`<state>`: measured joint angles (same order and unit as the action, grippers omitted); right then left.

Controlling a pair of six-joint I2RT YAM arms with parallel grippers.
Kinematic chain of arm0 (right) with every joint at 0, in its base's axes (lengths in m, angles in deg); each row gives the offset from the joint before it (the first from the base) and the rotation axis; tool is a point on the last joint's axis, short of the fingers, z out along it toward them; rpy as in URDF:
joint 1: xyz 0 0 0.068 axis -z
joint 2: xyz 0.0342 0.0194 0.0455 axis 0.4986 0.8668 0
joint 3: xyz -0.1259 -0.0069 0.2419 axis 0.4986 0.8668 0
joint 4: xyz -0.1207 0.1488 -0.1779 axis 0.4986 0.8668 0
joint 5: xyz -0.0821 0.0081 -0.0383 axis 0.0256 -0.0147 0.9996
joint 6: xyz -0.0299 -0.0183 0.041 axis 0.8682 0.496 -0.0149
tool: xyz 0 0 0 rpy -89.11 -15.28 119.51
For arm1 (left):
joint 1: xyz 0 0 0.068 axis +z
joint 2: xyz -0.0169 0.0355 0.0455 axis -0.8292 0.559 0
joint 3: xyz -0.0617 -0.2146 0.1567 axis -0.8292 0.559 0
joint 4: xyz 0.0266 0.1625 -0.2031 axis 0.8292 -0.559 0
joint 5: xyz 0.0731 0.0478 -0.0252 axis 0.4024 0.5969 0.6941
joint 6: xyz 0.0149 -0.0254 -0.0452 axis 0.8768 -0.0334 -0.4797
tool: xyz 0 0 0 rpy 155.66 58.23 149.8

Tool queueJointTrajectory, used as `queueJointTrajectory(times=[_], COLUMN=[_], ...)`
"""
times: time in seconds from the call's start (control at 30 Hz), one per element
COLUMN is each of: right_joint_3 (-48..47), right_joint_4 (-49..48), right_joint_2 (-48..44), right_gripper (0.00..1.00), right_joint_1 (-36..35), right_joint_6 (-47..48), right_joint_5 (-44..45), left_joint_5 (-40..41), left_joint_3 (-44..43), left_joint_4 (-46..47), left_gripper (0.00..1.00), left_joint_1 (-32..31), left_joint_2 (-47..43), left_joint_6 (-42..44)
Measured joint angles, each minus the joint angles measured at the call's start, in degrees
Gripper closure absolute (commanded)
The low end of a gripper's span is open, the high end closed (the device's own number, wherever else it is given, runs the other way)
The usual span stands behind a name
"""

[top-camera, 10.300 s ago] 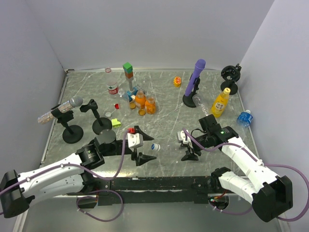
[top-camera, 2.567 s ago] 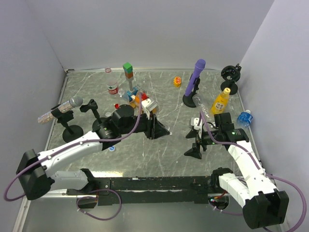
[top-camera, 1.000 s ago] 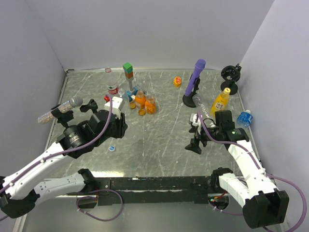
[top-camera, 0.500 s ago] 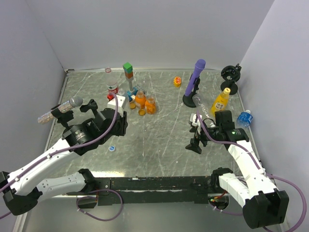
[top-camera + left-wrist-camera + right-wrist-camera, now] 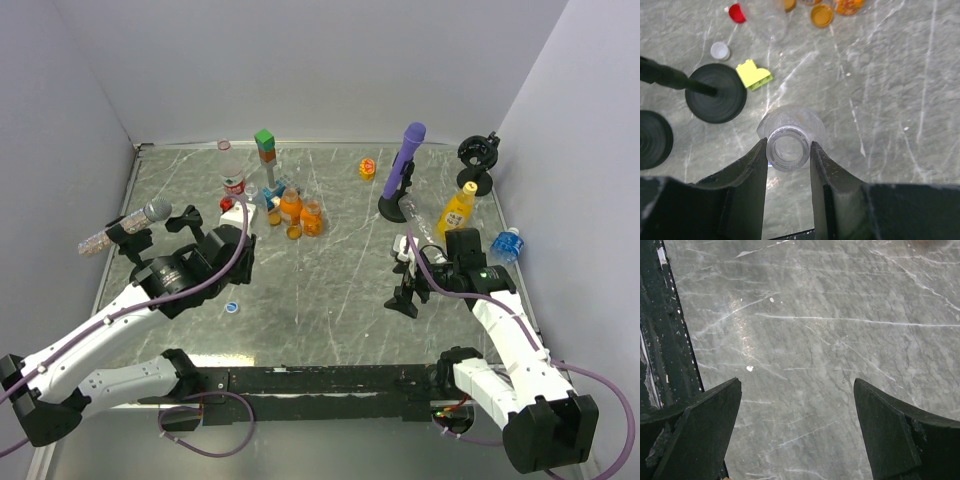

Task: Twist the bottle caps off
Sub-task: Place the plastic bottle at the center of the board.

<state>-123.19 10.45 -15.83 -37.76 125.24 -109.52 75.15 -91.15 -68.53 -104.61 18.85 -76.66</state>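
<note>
The left end effector, pinching the uncapped neck of a clear plastic bottle, has swung toward the left edge of the desk; that bottle seems finished. The right end effector hangs spread, empty.

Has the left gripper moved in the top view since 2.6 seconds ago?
Yes. The left gripper swung left: earlier right of the green and orange block stack, now left of it, gripping a clear bottle.

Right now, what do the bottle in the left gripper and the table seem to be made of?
Bottle: probably clear, glossy plastic; you can see straight through its wall. Table: grey stone-look top with white veins, slightly shiny; whether it is real marble or a print, I cannot tell.
</note>
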Motion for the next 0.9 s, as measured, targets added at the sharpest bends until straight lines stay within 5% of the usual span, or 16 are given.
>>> queueJointTrajectory(times=[0.5,0.9], right_joint_3=[0.5,0.6], right_joint_4=[-0.2,-0.2], right_joint_2=[-0.3,-0.4], right_gripper=[0.01,0.0], right_joint_1=[0.0,0.0], right_joint_6=[0.0,0.0], right_joint_5=[0.8,1.0], left_joint_5=[-2.2,-3.2], left_joint_3=[3.9,4.1], left_joint_4=[3.0,3.9], left_gripper=[0.93,0.57], left_joint_1=[8.4,9.9], left_joint_2=[0.9,1.0], left_joint_6=[4.0,3.8])
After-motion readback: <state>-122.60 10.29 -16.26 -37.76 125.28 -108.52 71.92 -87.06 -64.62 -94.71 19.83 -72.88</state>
